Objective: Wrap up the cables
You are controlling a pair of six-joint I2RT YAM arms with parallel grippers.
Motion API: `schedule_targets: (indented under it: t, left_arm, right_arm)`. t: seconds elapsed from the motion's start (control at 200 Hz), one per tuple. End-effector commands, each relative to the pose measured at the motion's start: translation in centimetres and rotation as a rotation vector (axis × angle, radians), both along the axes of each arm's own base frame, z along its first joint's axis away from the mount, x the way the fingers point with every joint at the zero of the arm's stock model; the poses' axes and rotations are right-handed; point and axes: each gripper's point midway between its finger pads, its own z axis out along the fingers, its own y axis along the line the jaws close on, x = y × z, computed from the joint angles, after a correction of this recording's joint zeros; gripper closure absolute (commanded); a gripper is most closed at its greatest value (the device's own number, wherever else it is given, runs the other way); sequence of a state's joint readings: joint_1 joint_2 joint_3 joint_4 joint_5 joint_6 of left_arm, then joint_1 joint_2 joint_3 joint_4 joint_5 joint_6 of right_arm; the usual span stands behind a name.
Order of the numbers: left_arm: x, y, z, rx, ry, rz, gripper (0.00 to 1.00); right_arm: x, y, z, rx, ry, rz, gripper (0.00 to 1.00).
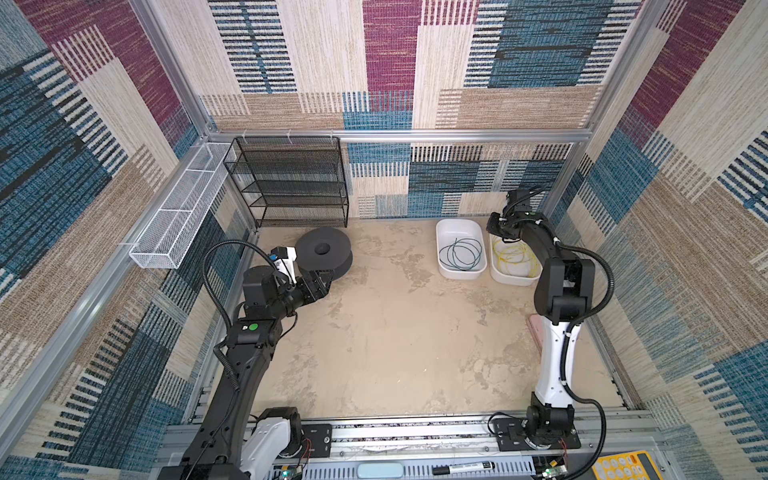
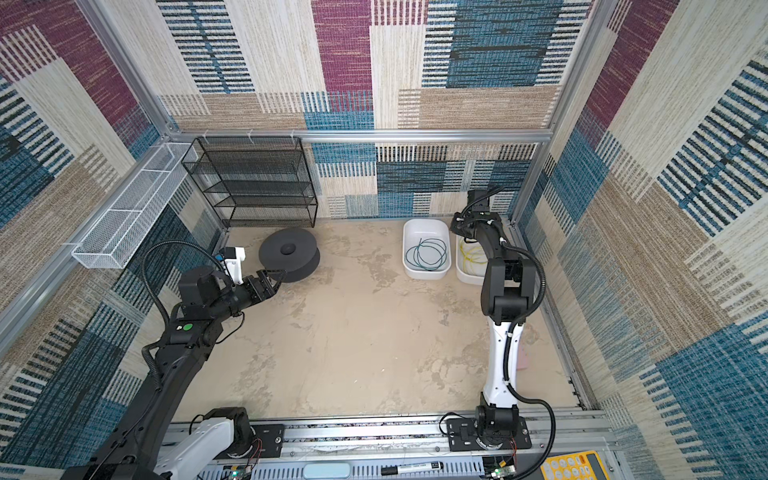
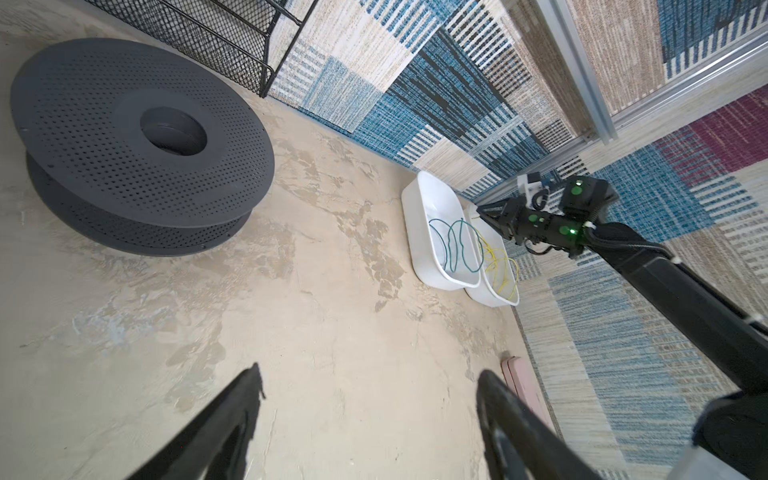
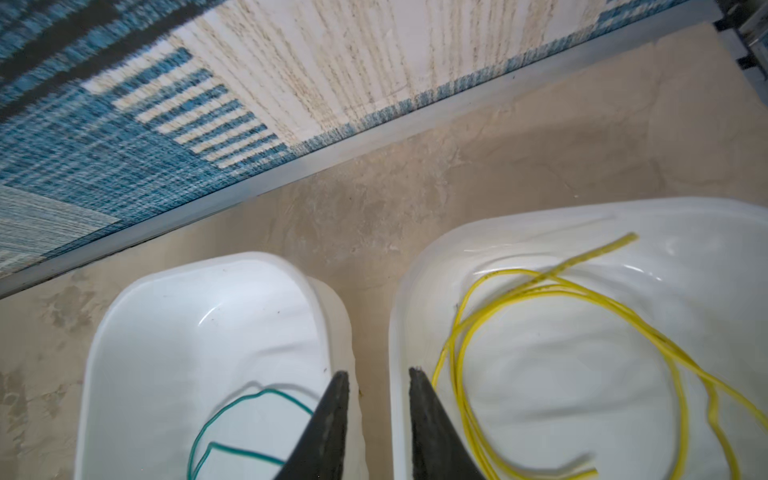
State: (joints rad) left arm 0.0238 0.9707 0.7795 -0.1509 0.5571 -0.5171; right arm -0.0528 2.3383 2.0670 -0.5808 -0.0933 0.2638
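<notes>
Top views: teal cable (image 1: 461, 254) coiled loosely in a white tub (image 1: 446, 232) at the back of the tabletop (image 1: 395, 332), just right of centre. Yellow cable (image 1: 515, 253) in the neighbouring tub (image 1: 507, 280), partly behind the right arm. Black spool (image 1: 307, 245) at far left, left gripper (image 1: 321, 280) just beside it.

Left wrist: left gripper (image 3: 370, 371) spread wide, empty, above bare tabletop.

Right wrist: right gripper (image 4: 378, 372) narrowly parted, holding nothing, poised over the gap between the two tubs.
</notes>
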Motion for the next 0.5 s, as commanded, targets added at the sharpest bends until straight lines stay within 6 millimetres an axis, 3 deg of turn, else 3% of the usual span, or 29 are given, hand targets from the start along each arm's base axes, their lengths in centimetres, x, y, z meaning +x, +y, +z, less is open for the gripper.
schedule_targets:
  t: [0.0,0.17,0.366,0.491]
  left_arm:
    - [0.1,-0.8,1.2,-0.013,-0.050,-0.058,0.18]
    - [0.5,-1.2,1.0,-0.035,-0.040,-0.073,0.21]
    - [1.1,-1.1,0.5,-0.040,-0.029,-0.069,0.22]
    - [1.3,-1.1,0.5,-0.046,-0.029,-0.068,0.22]
  right_arm:
    - [-0.1,-0.4,-2.0,-0.023,0.064,-0.011,0.73]
    - [0.7,-0.2,-2.3,-0.008,0.054,0.002,0.74]
    - [1.5,1.3,-2.3,0.051,0.016,0.069,0.84]
    - [1.9,2.6,-1.0,0.109,-0.026,0.115,0.85]
